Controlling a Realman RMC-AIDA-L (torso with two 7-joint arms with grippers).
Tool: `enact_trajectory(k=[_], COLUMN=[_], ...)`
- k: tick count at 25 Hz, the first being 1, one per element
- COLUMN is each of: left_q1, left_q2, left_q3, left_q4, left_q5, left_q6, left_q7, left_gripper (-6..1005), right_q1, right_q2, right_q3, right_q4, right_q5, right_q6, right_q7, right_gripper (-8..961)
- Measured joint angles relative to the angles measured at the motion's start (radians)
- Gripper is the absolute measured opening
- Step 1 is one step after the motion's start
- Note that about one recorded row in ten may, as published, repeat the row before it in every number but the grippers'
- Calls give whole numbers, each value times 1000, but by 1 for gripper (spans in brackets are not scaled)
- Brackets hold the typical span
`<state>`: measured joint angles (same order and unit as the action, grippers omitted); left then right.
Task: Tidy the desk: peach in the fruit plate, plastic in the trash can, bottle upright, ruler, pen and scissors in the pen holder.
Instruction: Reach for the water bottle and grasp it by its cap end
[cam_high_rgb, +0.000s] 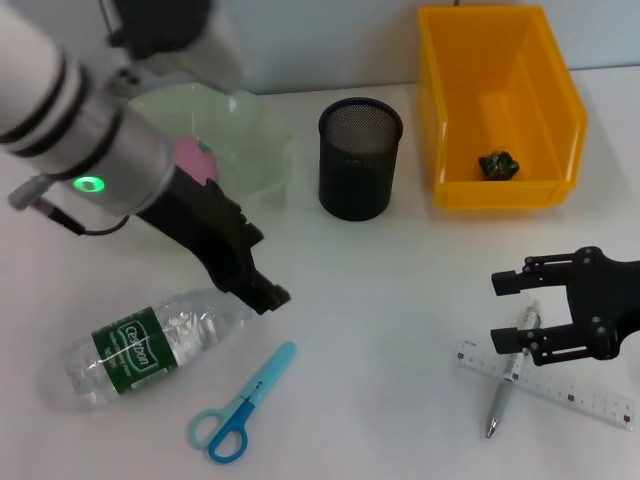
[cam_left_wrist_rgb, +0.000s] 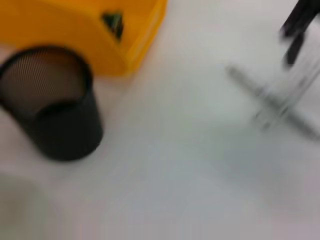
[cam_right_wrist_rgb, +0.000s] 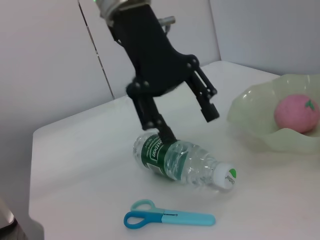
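Note:
A clear bottle (cam_high_rgb: 150, 345) with a green label lies on its side at the front left; it also shows in the right wrist view (cam_right_wrist_rgb: 182, 160). My left gripper (cam_high_rgb: 265, 270) is open and empty just above the bottle's cap end, seen too in the right wrist view (cam_right_wrist_rgb: 187, 122). Blue scissors (cam_high_rgb: 240, 405) lie in front of the bottle. A pink peach (cam_high_rgb: 195, 158) sits in the pale green plate (cam_high_rgb: 250, 125). My right gripper (cam_high_rgb: 497, 312) is open above a pen (cam_high_rgb: 505, 385) lying across a ruler (cam_high_rgb: 570, 392). The black mesh pen holder (cam_high_rgb: 360, 158) stands at the back.
A yellow bin (cam_high_rgb: 500, 60) at the back right holds a crumpled green plastic scrap (cam_high_rgb: 497, 165). The left wrist view is blurred and shows the pen holder (cam_left_wrist_rgb: 50, 110), the bin (cam_left_wrist_rgb: 75, 30) and the pen (cam_left_wrist_rgb: 270, 97). White table between bottle and pen.

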<state>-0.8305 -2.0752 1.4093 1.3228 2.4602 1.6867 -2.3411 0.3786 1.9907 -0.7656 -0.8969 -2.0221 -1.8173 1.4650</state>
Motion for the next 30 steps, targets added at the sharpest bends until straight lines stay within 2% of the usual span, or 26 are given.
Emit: enact_trajectory(k=[3, 5, 9, 10, 15, 30], left_q1=[-39, -101, -132, -159, -173, -150], left_q2=[-3, -5, -5, -5, -5, -5], left_q3=[39, 78, 89, 95, 104, 152], left_q4=[-38, -125, -190, -268, -337, -409], left_q5=[38, 55, 66, 76, 81, 104], left_q6=[-15, -49, -85, -130, -177, -248], left_q7=[-42, -93, -124, -146, -166, -187], left_gripper=[741, 740, 738, 738, 735, 727], right_q1=[1, 1, 1, 3, 6, 17], right_q2=[-1, -1, -1, -1, -1, 3], right_q3=[5, 11, 11, 11, 12, 18], right_q4=[0, 0, 0, 0, 1, 7], right_q5=[0, -1, -1, -1, -1, 6], right_q6=[0, -1, -1, -1, 0, 0], right_q7=[0, -5, -8, -10, -13, -23], right_gripper=[737, 736, 735, 735, 735, 736])
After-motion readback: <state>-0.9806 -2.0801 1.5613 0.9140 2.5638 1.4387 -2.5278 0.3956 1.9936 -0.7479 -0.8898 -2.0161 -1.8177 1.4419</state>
